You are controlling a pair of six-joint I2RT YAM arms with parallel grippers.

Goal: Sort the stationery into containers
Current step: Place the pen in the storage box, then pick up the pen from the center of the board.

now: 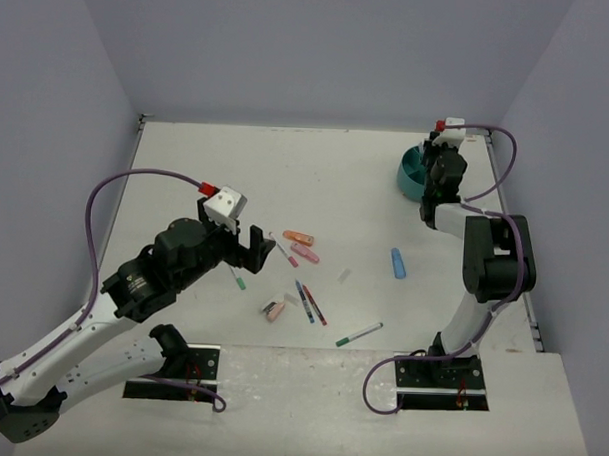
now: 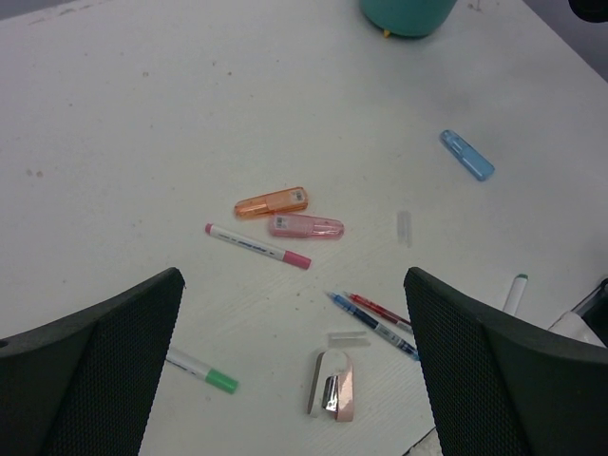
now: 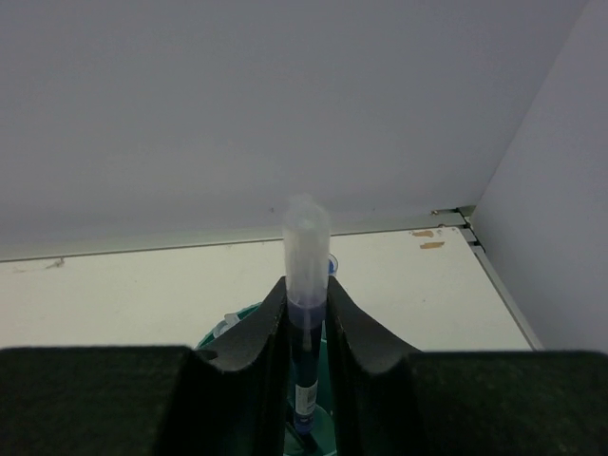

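Above the round teal container (image 1: 410, 173) at the far right, my right gripper (image 1: 443, 161) is shut on a blue pen with a clear cap (image 3: 306, 249), held upright between its fingers (image 3: 353, 328), tip down inside the container (image 3: 220, 333). My left gripper (image 1: 259, 248) hangs open over the loose stationery with nothing between its fingers (image 2: 114, 361). Under it lie an orange highlighter (image 2: 272, 202), a pink highlighter (image 2: 306, 226), a pink-capped pen (image 2: 258, 246), a blue pen (image 2: 375, 327), a red pen (image 2: 377, 308), a green-capped pen (image 2: 203, 370) and a small pink item (image 2: 334, 385).
A light-blue highlighter (image 1: 398, 262) lies alone at the right of the middle. A green pen (image 1: 359, 334) rests near the front edge. A small clear cap (image 1: 344, 275) lies between them. Walls close the table at the back and on both sides.
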